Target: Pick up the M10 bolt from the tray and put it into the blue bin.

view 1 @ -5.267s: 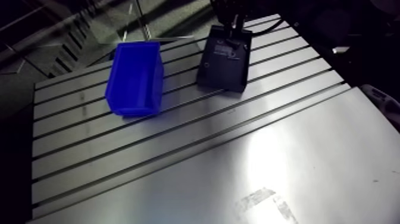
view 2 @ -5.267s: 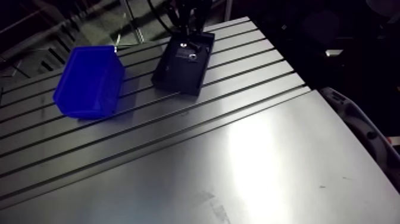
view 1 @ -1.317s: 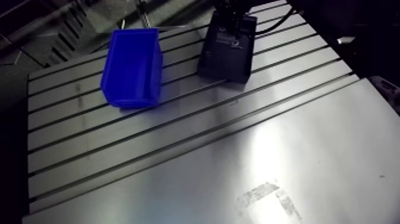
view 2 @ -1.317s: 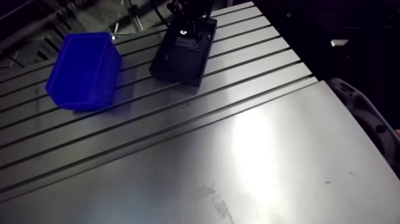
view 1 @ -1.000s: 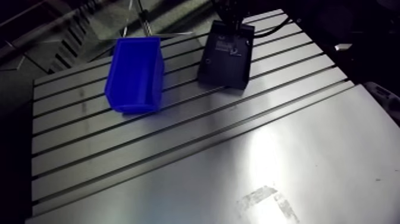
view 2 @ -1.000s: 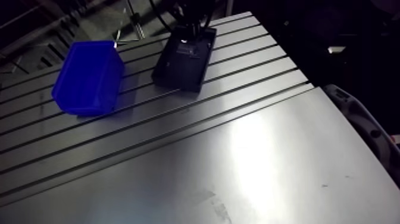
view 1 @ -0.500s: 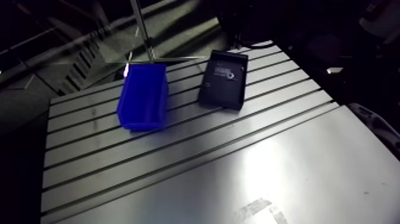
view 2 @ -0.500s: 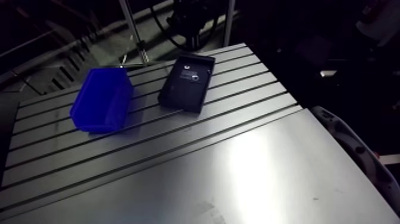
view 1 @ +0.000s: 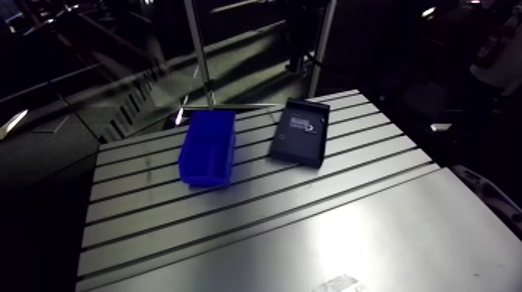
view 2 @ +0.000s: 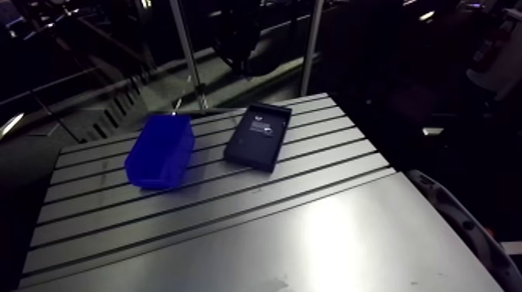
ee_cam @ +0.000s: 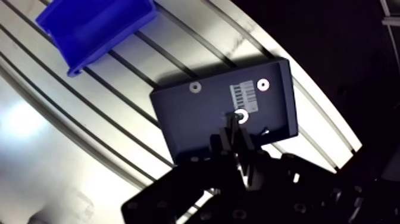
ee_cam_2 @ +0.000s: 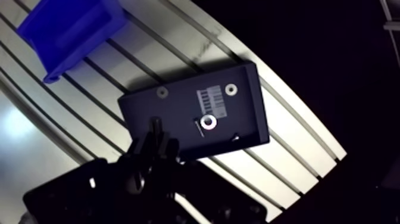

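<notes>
M10 bolt (ee_cam_2: 156, 125): a short dark stub at the fingertips in the wrist view, too dark to identify with certainty; it is over the black tray (ee_cam_2: 178, 116), not in the bin. Gripper (ee_cam: 236, 127): above the tray, fingers (ee_cam_2: 169, 146) drawn in narrow and pinching the stub. Black tray: shallow and rectangular, lying flat and askew to the table slots; on its floor are a white barcode label (ee_cam_2: 213, 100) and, just beside the label, a bright silver ring (ee_cam_2: 208, 123). Blue bin (view 1: 207, 147): left of centre in the arm view, upright with its open top up, set apart from the tray, which sits to its right. Slotted aluminium table (view 1: 256, 210): carries both, with a smooth plate filling the lower frame.
</notes>
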